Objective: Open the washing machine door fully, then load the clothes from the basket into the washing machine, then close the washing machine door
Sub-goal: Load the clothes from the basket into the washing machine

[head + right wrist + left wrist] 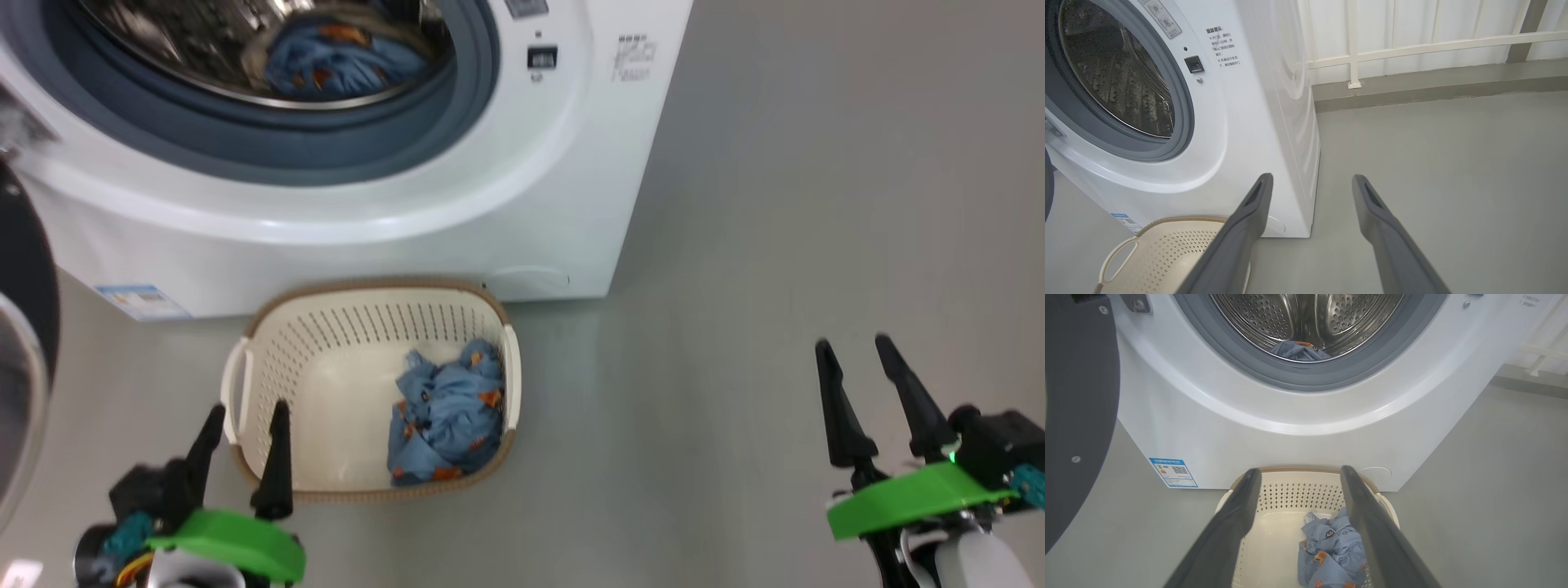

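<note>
Left gripper [249,404], spread, empty, lower left: move over blue garment [447,412] at basket [371,286] right side, pinch bunched centre; right gripper [851,340] spread

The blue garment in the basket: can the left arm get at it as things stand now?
Probably yes. The left claw is open beside the basket's near left corner, and the blue garment lies uncovered against the right wall; nothing stands between them. It only needs to clear the rim.
</note>
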Motion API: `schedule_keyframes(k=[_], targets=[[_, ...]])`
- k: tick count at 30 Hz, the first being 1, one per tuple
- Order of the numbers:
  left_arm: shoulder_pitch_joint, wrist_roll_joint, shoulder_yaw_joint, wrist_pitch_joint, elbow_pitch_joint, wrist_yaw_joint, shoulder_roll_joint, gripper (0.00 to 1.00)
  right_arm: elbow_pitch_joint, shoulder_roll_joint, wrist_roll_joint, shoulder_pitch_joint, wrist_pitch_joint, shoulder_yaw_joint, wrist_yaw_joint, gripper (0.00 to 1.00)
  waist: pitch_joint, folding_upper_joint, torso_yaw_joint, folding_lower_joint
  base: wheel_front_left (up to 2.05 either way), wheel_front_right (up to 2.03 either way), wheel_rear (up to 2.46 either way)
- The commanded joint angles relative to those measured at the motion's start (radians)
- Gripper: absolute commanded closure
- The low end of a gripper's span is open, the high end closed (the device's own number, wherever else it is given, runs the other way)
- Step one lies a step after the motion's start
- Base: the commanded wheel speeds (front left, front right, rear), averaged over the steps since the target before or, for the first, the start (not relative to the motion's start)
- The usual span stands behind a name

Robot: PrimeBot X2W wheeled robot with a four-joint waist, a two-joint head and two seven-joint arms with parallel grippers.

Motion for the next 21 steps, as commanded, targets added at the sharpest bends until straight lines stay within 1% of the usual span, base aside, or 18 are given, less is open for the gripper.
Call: schedule_keyframes(k=[1,2,6,12,21], targets=[[-0.053,-0.013,0.019,-0.006,0.001,-0.002,0.019,0.0,-0.031,-0.005,-0.022,-0.039,-0.005,0.032,0.002,0.0,0.104,0.0,-0.019,0.0,0.0,0.0,0.0],[-0.053,-0.013,0.019,-0.006,0.001,-0.002,0.019,0.0,-0.031,-0.005,-0.022,-0.039,-0.005,0.032,0.002,0.0,0.104,0.0,-0.019,0.0,0.0,0.0,0.0],[-0.13,-0.032,-0.025,-0.006,0.066,-0.002,0.03,0.0,-0.034,-0.005,-0.058,-0.089,-0.005,0.051,0.002,0.0,0.18,0.0,-0.033,0.0,0.0,0.0,0.0],[-0.241,-0.068,-0.099,-0.006,0.165,-0.002,0.056,0.0,-0.051,0.016,-0.085,-0.144,-0.005,0.062,0.002,0.0,0.275,0.0,-0.054,0.0,0.0,0.0,0.0],[-0.375,-0.144,-0.247,-0.006,0.339,-0.002,0.108,0.0,-0.068,0.041,-0.098,-0.221,-0.005,0.084,0.002,0.0,0.39,0.0,-0.087,0.0,0.0,0.0,0.0]])
